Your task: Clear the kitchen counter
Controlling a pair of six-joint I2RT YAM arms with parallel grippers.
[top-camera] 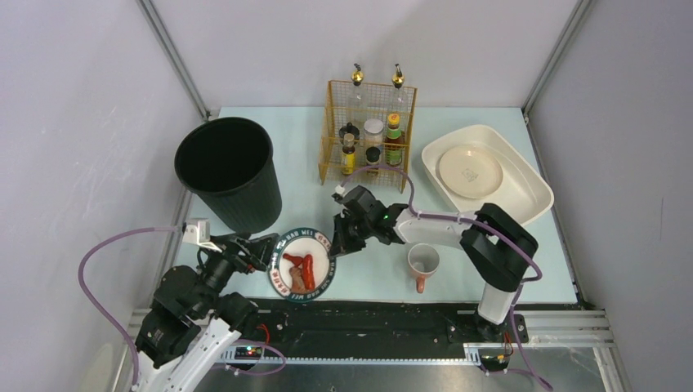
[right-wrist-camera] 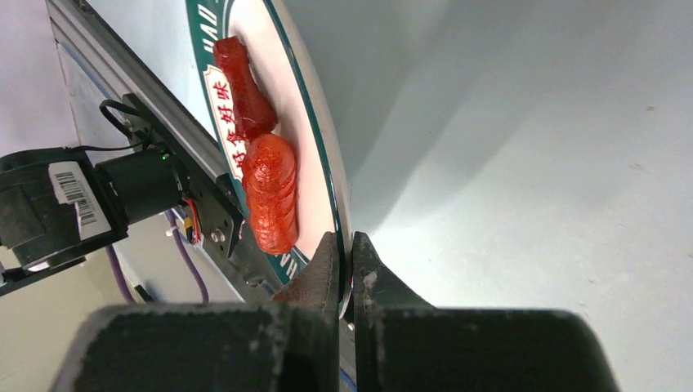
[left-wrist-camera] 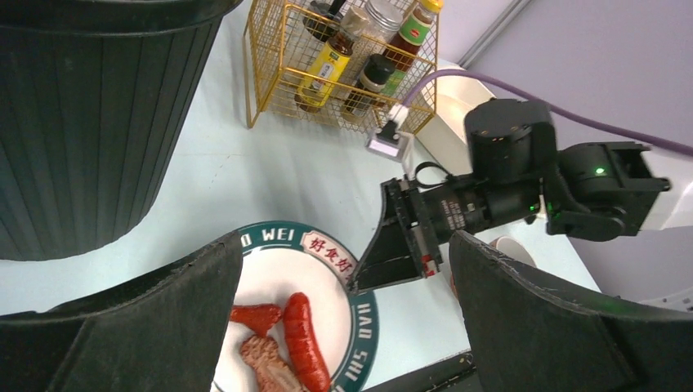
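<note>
A white plate with a teal lettered rim (top-camera: pixel 304 233) sits at the front of the pale mint kitchen counter (top-camera: pixel 368 282) and carries red sausages (top-camera: pixel 304 269) and a brown piece of meat. My right gripper (top-camera: pixel 335 245) is shut on the plate's right rim; the right wrist view shows both fingers (right-wrist-camera: pixel 346 245) pinching the rim (right-wrist-camera: pixel 323 147) beside a sausage (right-wrist-camera: pixel 270 192). Left of the plate, my left gripper (top-camera: pixel 260 249) stands open. In its own view the open left gripper (left-wrist-camera: pixel 345 241) frames the plate (left-wrist-camera: pixel 372 327) and a sausage (left-wrist-camera: pixel 304 339), holding nothing.
A black bin (top-camera: pixel 225 167) stands at the back left. At the back centre a gold wire rack (top-camera: pixel 368 131) holds bottles. A white oval tub (top-camera: pixel 523 188) on the right contains a pale plate (top-camera: pixel 469 169). A cup with an orange handle (top-camera: pixel 423 263) sits under the right arm.
</note>
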